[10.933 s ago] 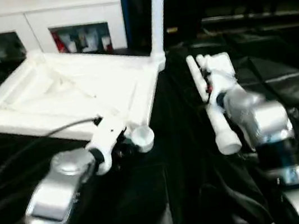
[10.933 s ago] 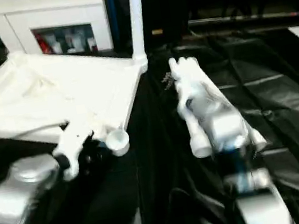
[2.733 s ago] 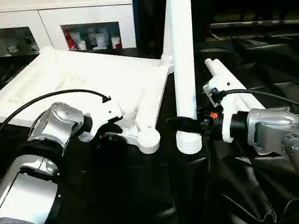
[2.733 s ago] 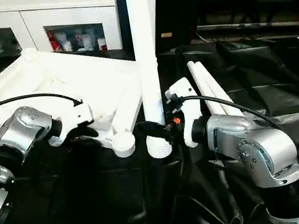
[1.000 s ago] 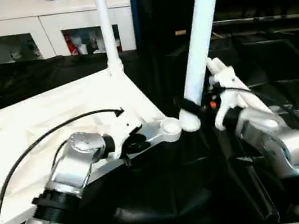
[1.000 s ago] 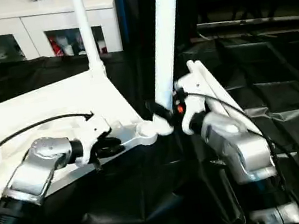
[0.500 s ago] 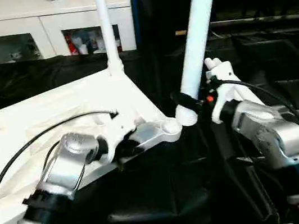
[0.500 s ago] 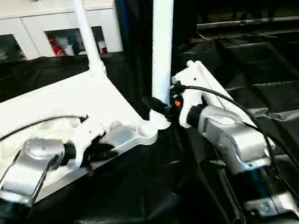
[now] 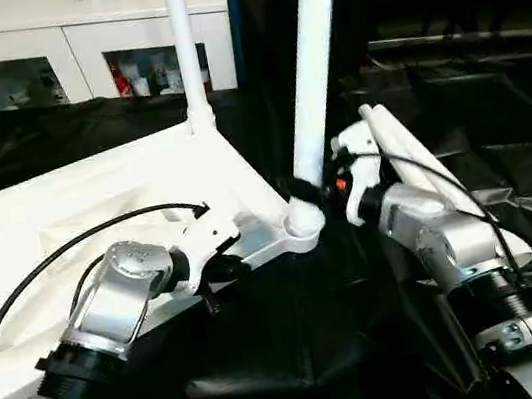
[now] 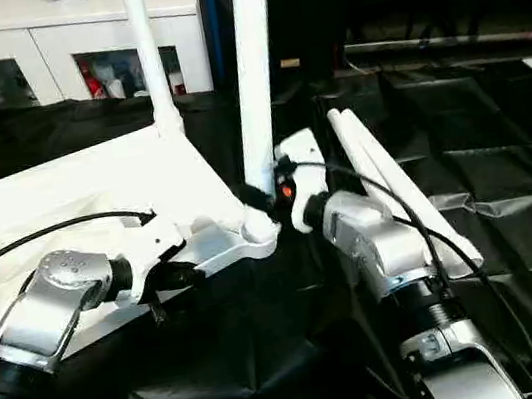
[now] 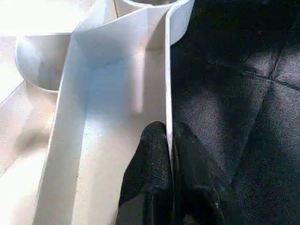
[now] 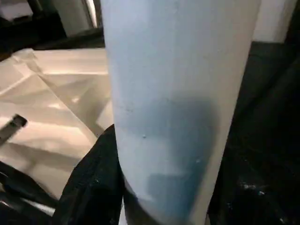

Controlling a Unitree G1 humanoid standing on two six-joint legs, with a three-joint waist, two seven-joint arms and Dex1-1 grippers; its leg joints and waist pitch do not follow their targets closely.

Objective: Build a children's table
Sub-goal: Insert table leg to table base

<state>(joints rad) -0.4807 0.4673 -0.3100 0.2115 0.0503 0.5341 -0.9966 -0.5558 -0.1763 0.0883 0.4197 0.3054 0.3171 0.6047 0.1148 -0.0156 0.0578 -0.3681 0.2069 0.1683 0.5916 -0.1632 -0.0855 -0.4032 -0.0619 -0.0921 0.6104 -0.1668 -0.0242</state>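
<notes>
Standing straighter than before, leg (image 9: 310,61) in right gripper (image 9: 304,193) over corner socket (image 9: 301,226).

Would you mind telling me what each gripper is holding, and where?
Left gripper pinches the tabletop's thin edge wall near the corner socket. Right gripper clamps the tilted leg near its lower end.

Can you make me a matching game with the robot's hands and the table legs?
Things:
1. left gripper
2. right gripper
3. far leg
4. spare legs

States:
A. lying flat on the black cloth
B. holding a leg over the near corner socket
C. pinching the tabletop's rim
D. already standing in its corner

Pairs: 1-C, 2-B, 3-D, 4-A
</notes>
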